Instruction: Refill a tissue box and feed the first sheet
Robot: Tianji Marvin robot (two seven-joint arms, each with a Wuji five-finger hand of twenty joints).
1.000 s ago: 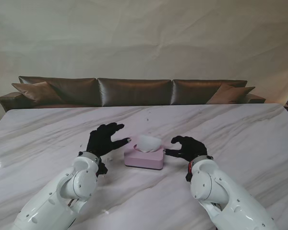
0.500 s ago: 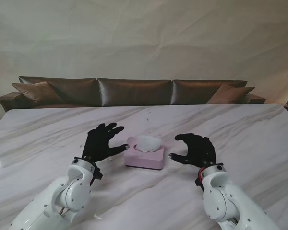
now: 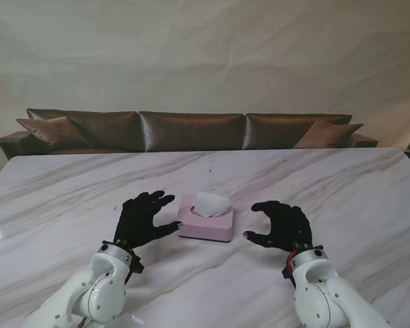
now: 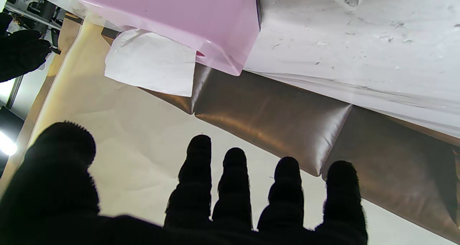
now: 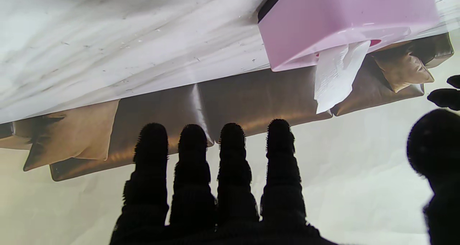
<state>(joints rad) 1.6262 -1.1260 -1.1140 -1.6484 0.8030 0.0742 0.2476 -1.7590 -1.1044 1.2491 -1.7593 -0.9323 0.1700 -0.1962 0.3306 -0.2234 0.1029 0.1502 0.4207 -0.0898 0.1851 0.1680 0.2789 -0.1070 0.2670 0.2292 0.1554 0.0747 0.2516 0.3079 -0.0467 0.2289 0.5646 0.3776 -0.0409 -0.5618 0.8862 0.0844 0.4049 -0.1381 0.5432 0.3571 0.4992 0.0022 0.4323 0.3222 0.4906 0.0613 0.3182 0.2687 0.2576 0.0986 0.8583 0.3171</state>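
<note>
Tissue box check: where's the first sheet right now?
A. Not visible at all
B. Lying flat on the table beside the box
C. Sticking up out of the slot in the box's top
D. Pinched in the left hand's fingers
C: the white sheet stands up out of the top of the pink tissue box, while the left hand and right hand sit open either side, touching nothing.

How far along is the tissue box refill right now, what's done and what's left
Done, by the look of it: the pink tissue box sits closed on the marble table with a white sheet standing up out of its top slot. In hand: nothing; the left hand and the right hand are open on either side, apart from the box. Left: little that shows, perhaps only parking the arms.
</note>
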